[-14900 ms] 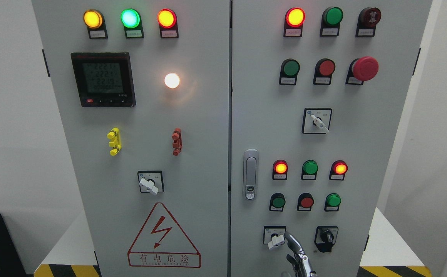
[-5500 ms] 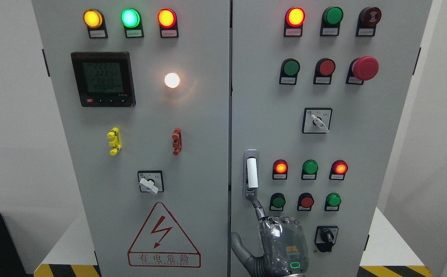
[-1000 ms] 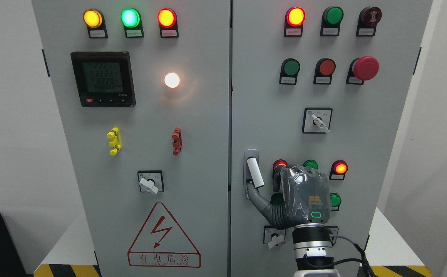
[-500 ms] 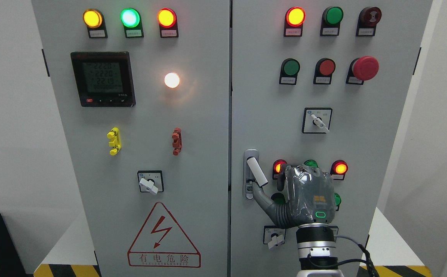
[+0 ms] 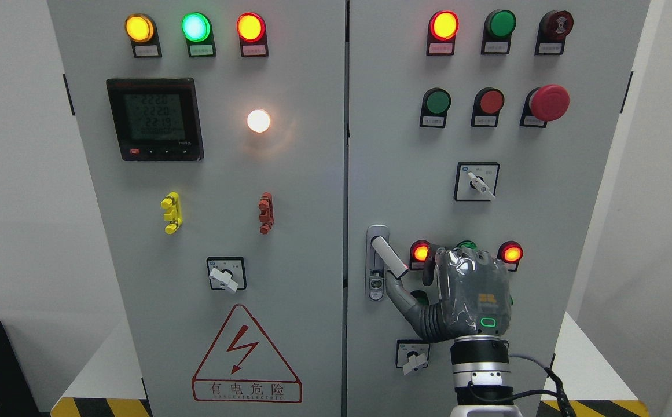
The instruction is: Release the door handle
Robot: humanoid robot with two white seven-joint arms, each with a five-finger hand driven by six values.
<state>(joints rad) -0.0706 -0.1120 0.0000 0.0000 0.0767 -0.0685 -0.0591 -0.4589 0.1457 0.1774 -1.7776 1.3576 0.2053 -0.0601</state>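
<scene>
On the right cabinet door: white swing-out door handle (image 5: 389, 256), tilted further right than before; right hand (image 5: 467, 298) fingers curled, thumb under it, not yet let go.

An electrical test or training room, to judge by its fittings: a grey two-door control cabinet (image 5: 336, 174) fills the view, standing on a white platform (image 5: 579, 359) edged in yellow-and-black hazard tape (image 5: 101, 406) between plain white walls (image 5: 17, 174). The left door carries lit indicator lamps (image 5: 195, 26), a digital power meter (image 5: 155, 119), a rotary switch (image 5: 226, 274) and a red high-voltage warning triangle (image 5: 246, 356) with Chinese text. The right door holds rows of red and green push buttons (image 5: 438, 102), a red emergency-stop mushroom (image 5: 549, 102) and further selector switches (image 5: 477, 182).
</scene>
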